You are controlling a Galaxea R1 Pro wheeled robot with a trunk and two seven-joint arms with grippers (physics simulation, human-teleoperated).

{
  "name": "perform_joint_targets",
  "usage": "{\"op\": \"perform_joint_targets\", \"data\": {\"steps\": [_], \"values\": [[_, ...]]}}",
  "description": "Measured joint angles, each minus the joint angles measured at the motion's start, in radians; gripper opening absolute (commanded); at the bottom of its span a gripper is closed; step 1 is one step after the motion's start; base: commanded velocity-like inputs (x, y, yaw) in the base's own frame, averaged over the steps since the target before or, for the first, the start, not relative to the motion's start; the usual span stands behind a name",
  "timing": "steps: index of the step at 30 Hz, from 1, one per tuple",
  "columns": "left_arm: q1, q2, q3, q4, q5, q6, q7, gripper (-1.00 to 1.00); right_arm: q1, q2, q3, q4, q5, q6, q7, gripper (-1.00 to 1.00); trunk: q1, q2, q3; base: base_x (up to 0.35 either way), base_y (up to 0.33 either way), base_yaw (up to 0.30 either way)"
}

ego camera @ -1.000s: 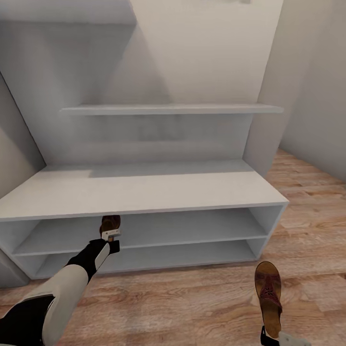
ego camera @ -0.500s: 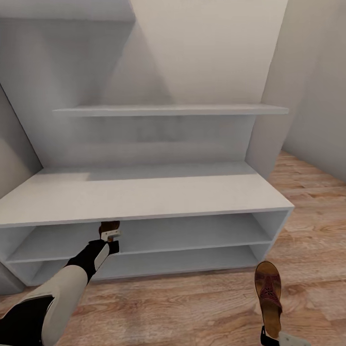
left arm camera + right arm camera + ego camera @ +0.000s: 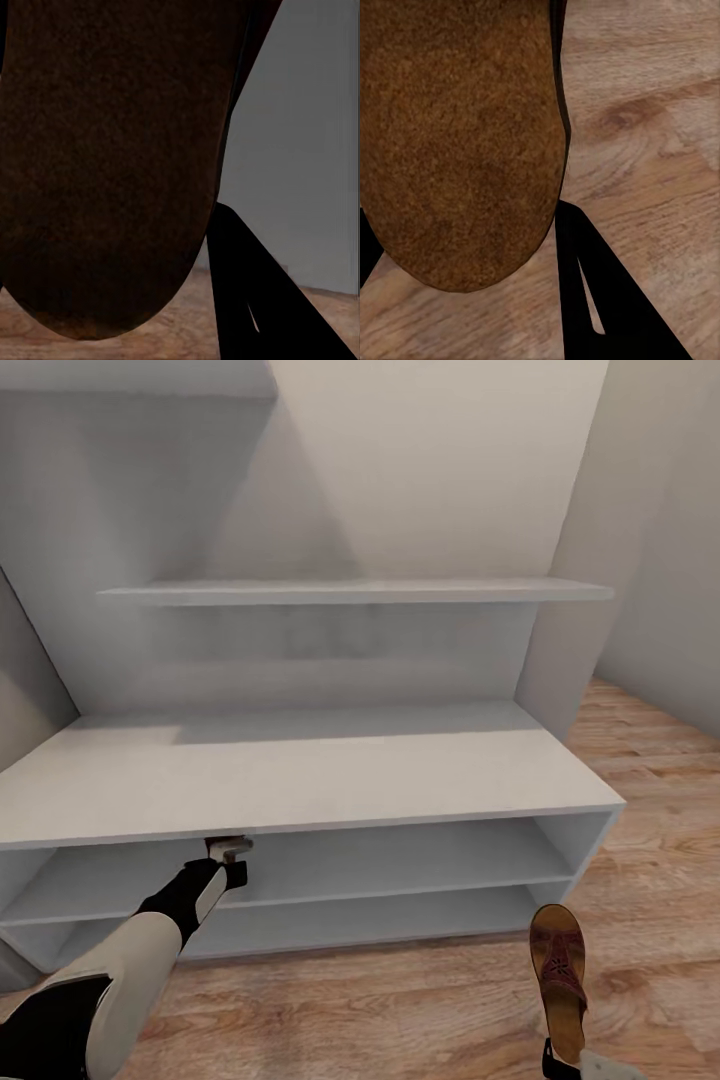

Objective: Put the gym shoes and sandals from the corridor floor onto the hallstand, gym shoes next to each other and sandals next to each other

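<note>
Under the lip of the hallstand (image 3: 300, 780), around 7 to 8 o'clock from where the head camera looks, the left pincer (image 3: 230, 852) is poking into the upper open tier. It's pinching the first sandal (image 3: 105, 165) by the heel end, so the sandal's long axis runs straight off the fingers toward the back of the rack. From the head view the flat top hides nearly all of that sandal, but the left wrist view shows its dark footbed right up close, with grey rack wall beyond it.

That's the relation everything hangs on, I reckon: toe pointing deep into the tier, sole more or less level with the shelf, so a small drop and a let-go would park it there. Can't tell whether it's touching the shelf board yet.

Over at 5 o'clock, the right pincer (image 3: 560, 1060) sits low at the frame edge, closed on the heel of the second sandal (image 3: 560, 980), which points toward 12 o'clock and the rack's right end, above the corridor floor (image 3: 400, 1000). The right wrist view shows its tan-brown footbed (image 3: 457, 142) with wood planks behind.

Both tiers look bare otherwise, nothing on the top or the wall shelf (image 3: 350, 592) either. No gym shoes anywhere I can see. Right arm is clearly the nearer one for the right half of the rack, so it'd need to swing over to keep the pair together.
</note>
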Motion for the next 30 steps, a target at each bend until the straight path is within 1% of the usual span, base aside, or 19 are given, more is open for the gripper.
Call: {"op": "perform_joint_targets", "data": {"steps": [13, 14, 27, 30], "values": [[0.002, 0.001, 0.0, 0.0, 0.0, -0.001, -0.006, -1.0, 0.0, 0.0, 0.0, 0.002, 0.0, 0.0, 0.0, -1.0, 0.0, 0.0, 0.0, 0.022, 0.0, 0.0], [0.002, 0.002, 0.0, 0.0, 0.0, -0.001, -0.007, 1.0, 0.0, 0.0, 0.0, 0.002, 0.0, 0.0, 0.0, -1.0, 0.0, 0.0, 0.0, 0.001, 0.0, 0.0], [0.002, 0.004, 0.0, 0.0, -0.003, 0.0, -0.003, 1.0, 0.0, 0.0, 0.0, 0.003, 0.0, 0.0, 0.002, -1.0, 0.0, 0.0, 0.0, -0.002, 0.0, 0.0], [0.002, 0.005, 0.0, 0.0, -0.003, 0.0, 0.001, 1.0, 0.0, 0.0, 0.0, 0.003, 0.0, 0.0, 0.002, -1.0, 0.001, 0.0, 0.0, -0.205, 0.052, 0.0]]}}
